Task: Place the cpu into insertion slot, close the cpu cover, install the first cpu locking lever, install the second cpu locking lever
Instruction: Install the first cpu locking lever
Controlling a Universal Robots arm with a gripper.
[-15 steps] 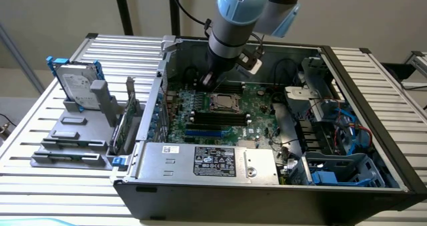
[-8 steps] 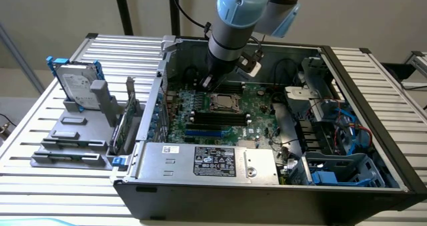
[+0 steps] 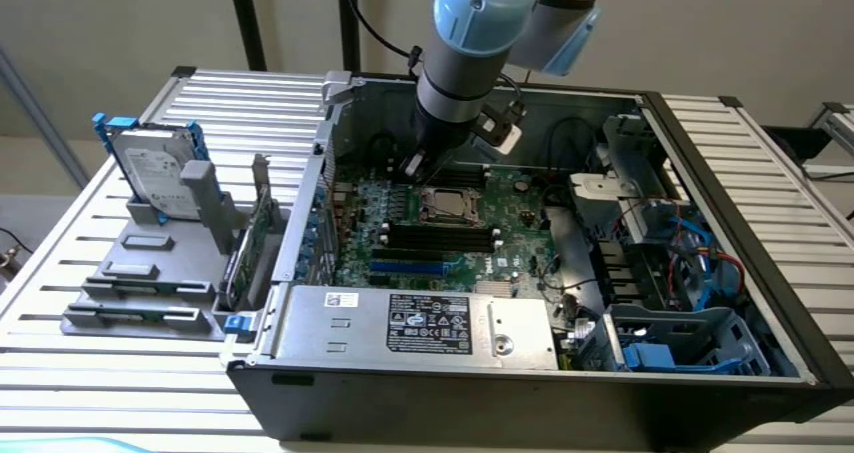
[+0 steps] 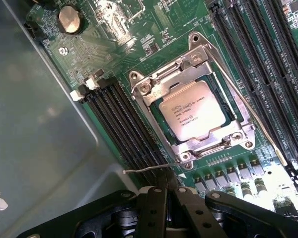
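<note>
One tool (image 4: 168, 194) fully shut, gripping nothing, just beside locking lever (image 4: 149, 170).

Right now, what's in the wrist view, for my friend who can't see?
A small square silvery cpu lies on the green motherboard, framed by the closed silvery metal cover. The black pincer hangs shut nearby.

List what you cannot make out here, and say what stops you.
- cpu print: wrist view, too small to read.
- Power supply label: exterior view, too small.
- Board behind the arm: exterior view, arm hides it.
- Gripper body: wrist view, cut by the edge.
</note>
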